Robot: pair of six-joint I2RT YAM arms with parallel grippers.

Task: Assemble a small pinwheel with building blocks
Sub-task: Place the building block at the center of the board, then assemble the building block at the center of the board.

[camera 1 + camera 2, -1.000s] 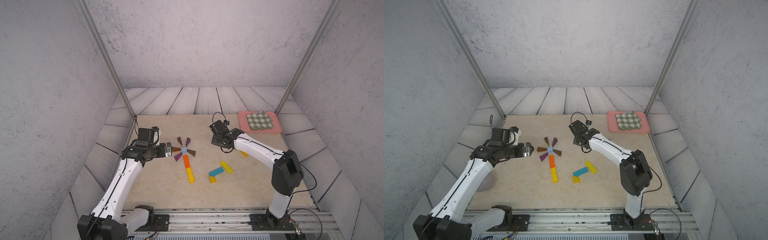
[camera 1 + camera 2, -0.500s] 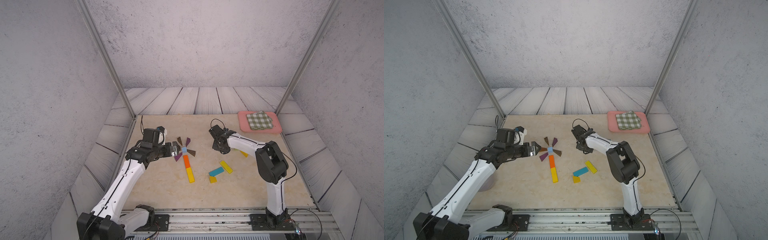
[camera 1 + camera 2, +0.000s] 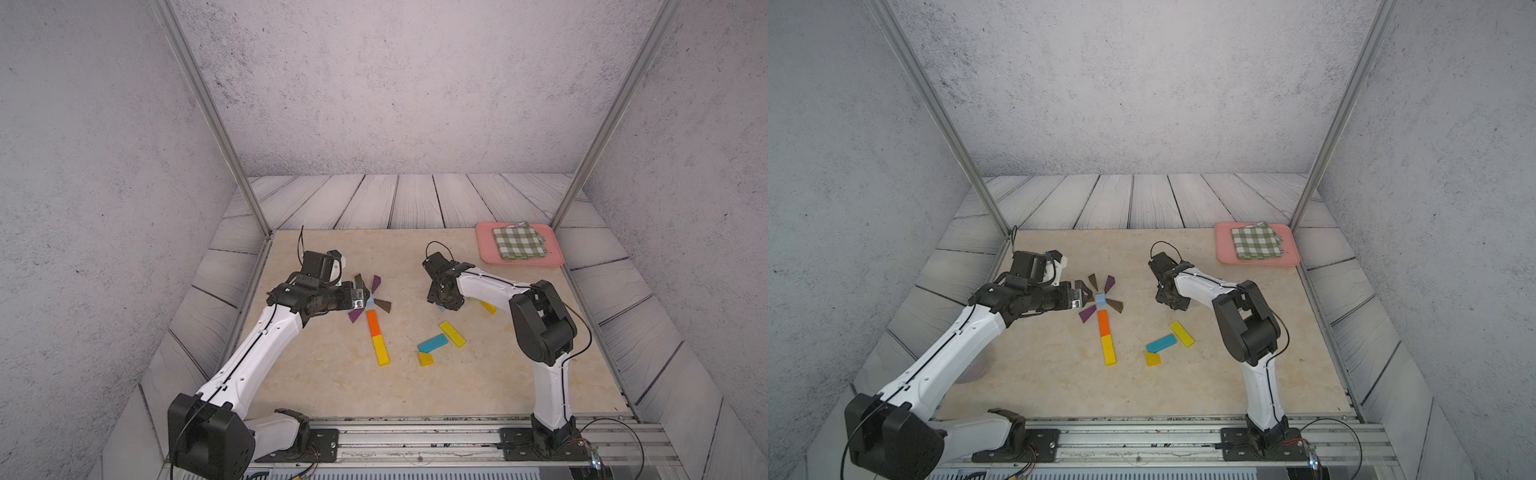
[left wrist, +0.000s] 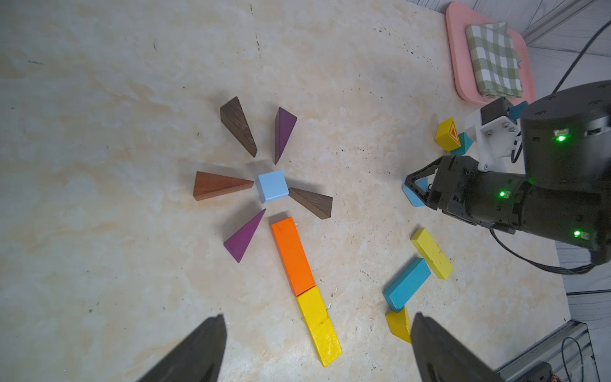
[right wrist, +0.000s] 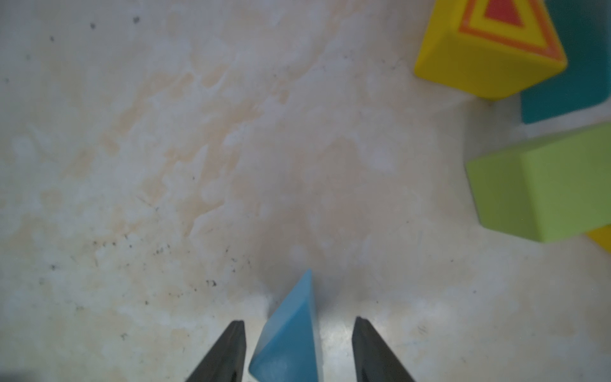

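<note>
Fanning round the small light-blue wooden cube (image 4: 271,185) left of the middle of the counter (image 3: 332,386), brown and purple wooden wedges (image 4: 238,125) lie loose. The left tool (image 4: 318,315), spread wide and empty, hangs just beside them; a low sweep could scatter the fan. Right of centre in both top views, the right tool (image 5: 298,320) straddles a blue wooden triangle block (image 5: 291,337), its jaws parted and clear of both sides. Closing on the slanted faces may squirt the block out.

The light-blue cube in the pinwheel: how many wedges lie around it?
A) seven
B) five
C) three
B: around the cube the left wrist view shows three brown wedges and two purple wedges, five in all.
</note>
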